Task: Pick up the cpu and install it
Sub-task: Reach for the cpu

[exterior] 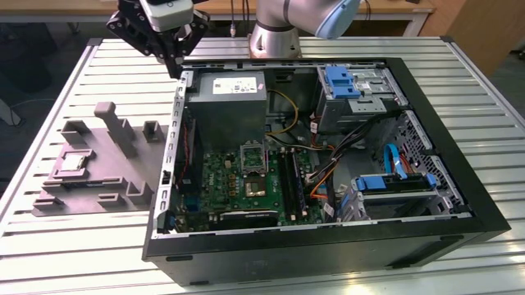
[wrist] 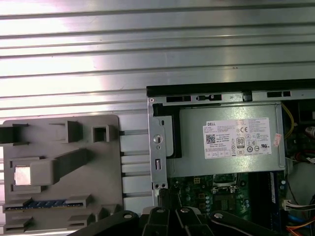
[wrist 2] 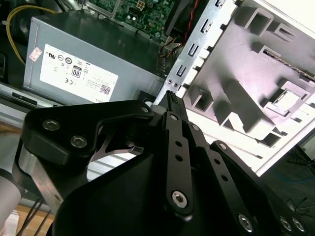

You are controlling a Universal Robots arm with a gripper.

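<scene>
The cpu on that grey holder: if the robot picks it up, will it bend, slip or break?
Probably stiff: the cpu looks like a flat, metal-topped square. Likely light, being small and thin beside the holder. Its smooth pale top may be slippery.

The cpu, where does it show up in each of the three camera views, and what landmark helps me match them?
Exterior view: the cpu sits in a pocket of the grey fixture, to the exterior view's left of the computer case.
First wrist view: the cpu sits in the same fixture pocket, beside the case.
Second wrist view: a pale square in the fixture, probably the cpu.
Shared landmark: the power supply's white label.
</scene>
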